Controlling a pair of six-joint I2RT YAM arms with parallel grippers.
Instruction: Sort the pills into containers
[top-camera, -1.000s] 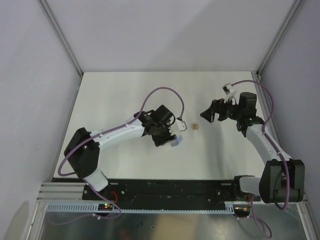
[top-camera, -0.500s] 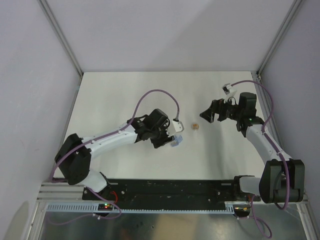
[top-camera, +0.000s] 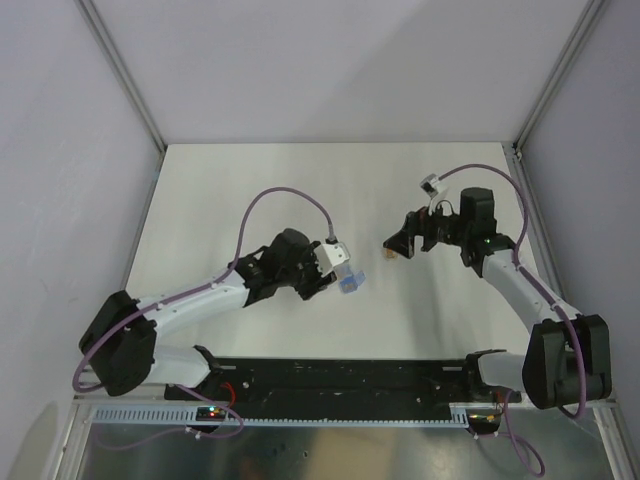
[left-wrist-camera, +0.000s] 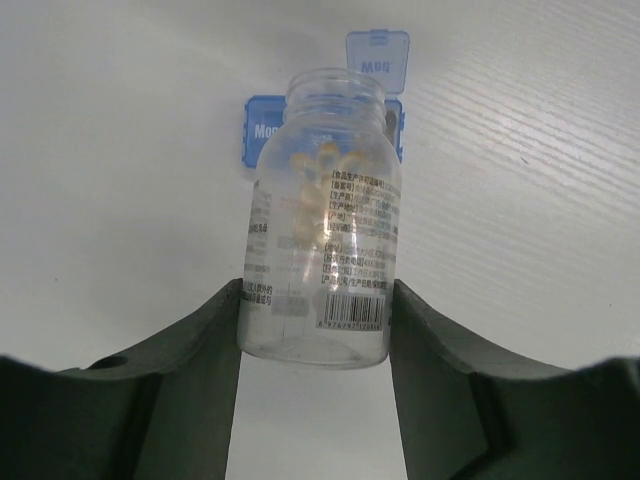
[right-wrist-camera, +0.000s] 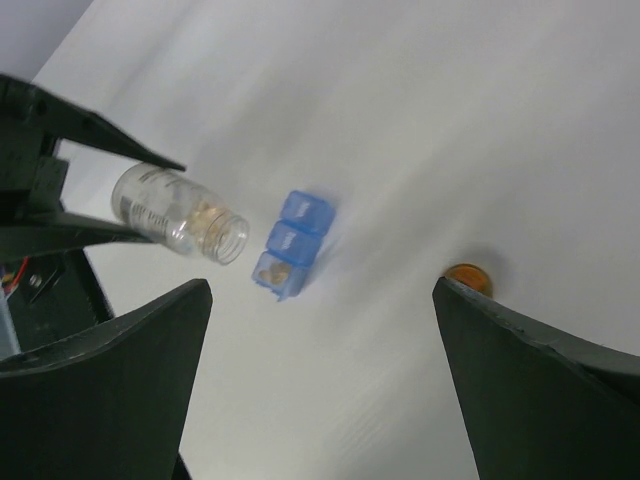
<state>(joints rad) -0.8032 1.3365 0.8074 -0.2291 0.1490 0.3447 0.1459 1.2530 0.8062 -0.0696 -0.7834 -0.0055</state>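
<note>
My left gripper (left-wrist-camera: 315, 300) is shut on a small clear vial (left-wrist-camera: 322, 220), holding it tilted with its open mouth toward the containers. Pale orange-brown pills (left-wrist-camera: 318, 185) lie inside the vial. The containers (left-wrist-camera: 262, 132) are a blue strip of three compartments lying on the table just beyond the vial's mouth, one lid (left-wrist-camera: 378, 50) open. In the right wrist view the strip (right-wrist-camera: 292, 243) has a few pills (right-wrist-camera: 270, 271) in its end compartment, and the vial (right-wrist-camera: 185, 222) hangs beside it. My right gripper (right-wrist-camera: 320, 290) is open wide and empty, right of the strip.
A small round orange-brown piece (right-wrist-camera: 468, 278) lies on the white table right of the strip, close to my right gripper's finger; it also shows in the top view (top-camera: 391, 254). Grey walls and metal posts (top-camera: 130, 80) bound the table.
My left arm has only turned the vial a little, almost in place, over the blue strip. My right gripper has moved left toward the orange-brown piece.
</note>
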